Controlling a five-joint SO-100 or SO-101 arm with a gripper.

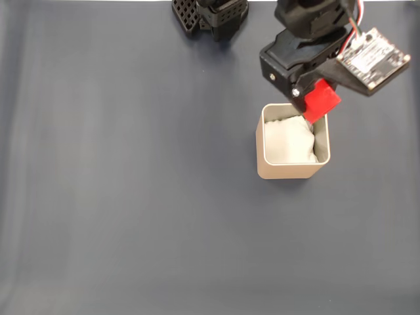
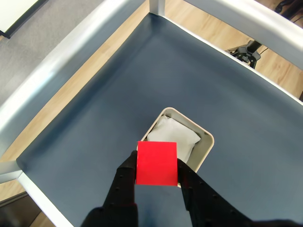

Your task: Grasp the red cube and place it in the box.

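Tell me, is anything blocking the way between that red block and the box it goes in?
Nothing visible is. The gripper holds the red cube above the box, near its far right corner in the fixed view. The box is open-topped, with white padding inside.

Even, diffuse light, both views sharp. Soft shadow just below the gripper point(image 1: 308, 108) in fixed view; mild glare on rails beyond it in wrist view.
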